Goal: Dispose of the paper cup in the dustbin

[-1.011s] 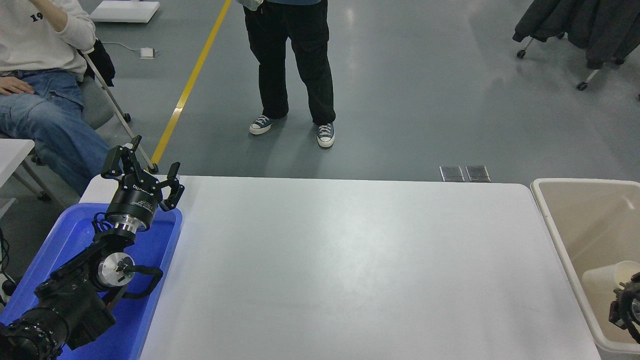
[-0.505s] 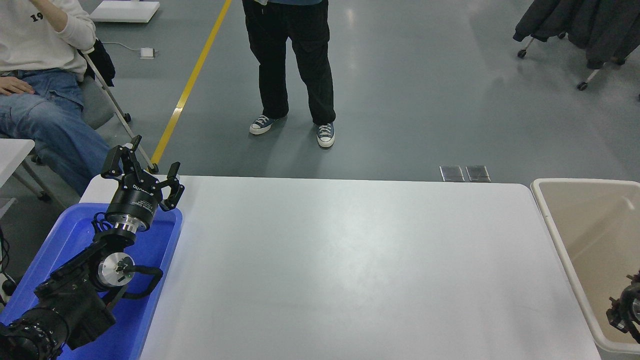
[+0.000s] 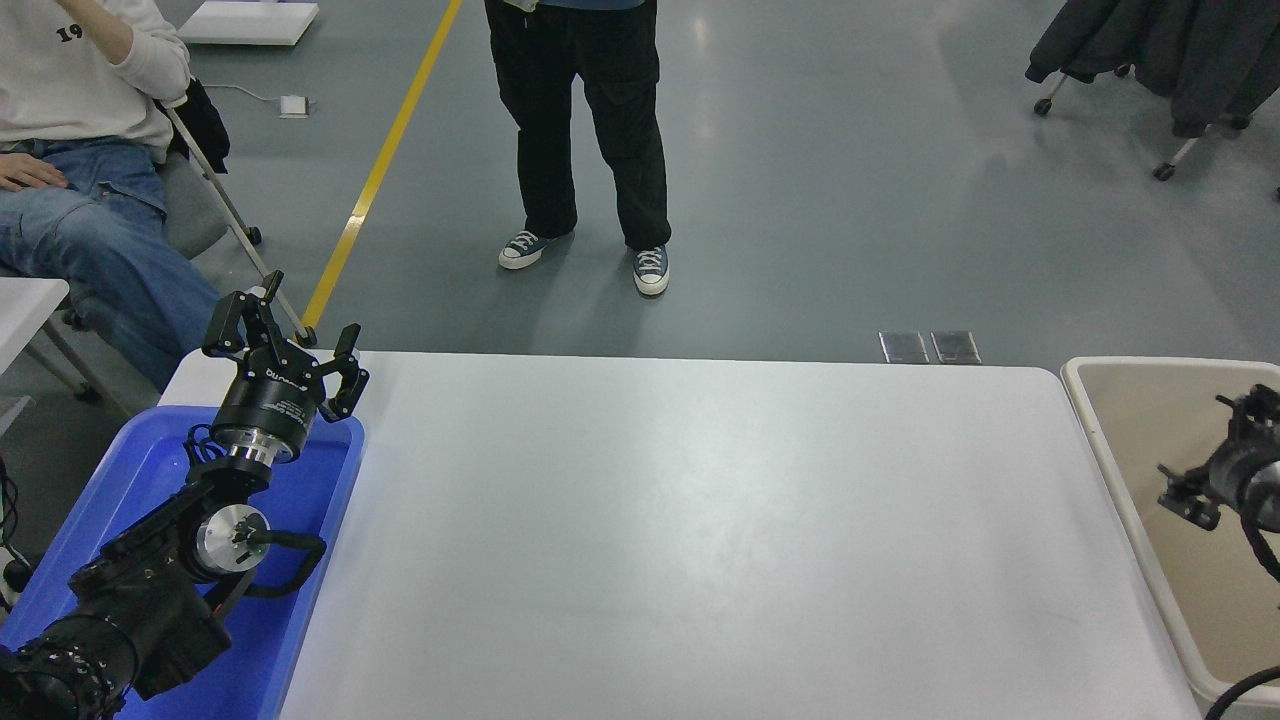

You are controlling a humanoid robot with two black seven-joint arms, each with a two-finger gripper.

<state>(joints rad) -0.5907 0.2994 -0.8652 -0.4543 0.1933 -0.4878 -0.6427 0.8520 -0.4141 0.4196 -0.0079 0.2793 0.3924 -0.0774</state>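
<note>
Across the middle, the big white rectangular table (image 3: 700,520) is taking up most of the view, with nothing lying on its bare top. At the right edge, the large beige plastic rectangular dustbin (image 3: 1100,440) with rounded corners and a thick pale rim is sitting just beside the table's right end, partly cut off by the picture edge. At the lower left, the blue plastic tray (image 3: 330,500) is resting on the table with the parked left arm over it; the left gripper (image 3: 285,335) is pointing away from the camera with its fingers spread, grasping nothing. The right gripper (image 3: 1215,450) is hanging over the dustbin's inside, mostly cut off by the right edge; its fingers seem splayed with nothing between them, though the view is partial. The small white paper cup is not showing anywhere: not on the table, not in either gripper, and not on the visible part of the bin floor, so it is probably lying inside the bin under the arm or out of view, and the task looks about done. Risks from here, as a judgement: the right arm or its dangling cable is sitting near the bin's pale rim and could be snagging or tipping the bin when pulling away. A person in black trousers (image 3: 590,130) is standing beyond the far side, and a seated person in jeans (image 3: 90,230) is at the far left, both well apart from the arms.
</note>
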